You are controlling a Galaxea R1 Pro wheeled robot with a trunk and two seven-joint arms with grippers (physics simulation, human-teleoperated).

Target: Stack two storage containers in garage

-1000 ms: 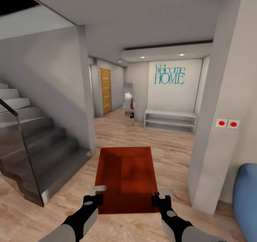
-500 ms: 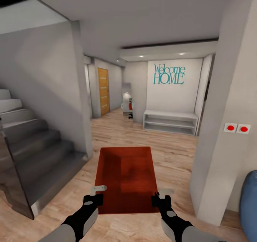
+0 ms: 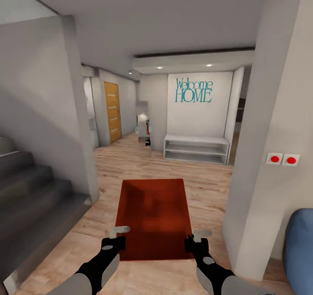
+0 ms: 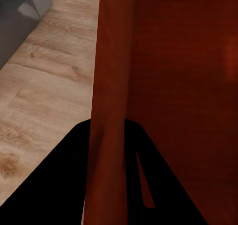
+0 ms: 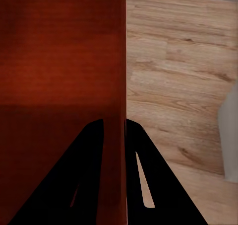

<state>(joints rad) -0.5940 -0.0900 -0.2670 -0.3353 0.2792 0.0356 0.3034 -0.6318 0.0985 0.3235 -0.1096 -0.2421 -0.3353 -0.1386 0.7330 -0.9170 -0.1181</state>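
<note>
Forward travel shifts the staircase (image 3: 30, 190) and pillar (image 3: 256, 164) outward; I hold the storage container (image 3: 152, 217) between them, left gripper (image 3: 116, 236) and right gripper (image 3: 194, 238) each clamping a side wall. Risk: a wall slips free if I clip the pillar.

I see the blue sofa (image 3: 299, 243) cut off at the right edge, the stairs (image 3: 30, 190) at the left; items by the far mirror (image 3: 142, 127) are too small to tell.

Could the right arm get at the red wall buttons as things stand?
Probably not: the right tool is shut on the storage container's wall, sharing the carry with the left tool, and the red buttons sit apart.
</note>
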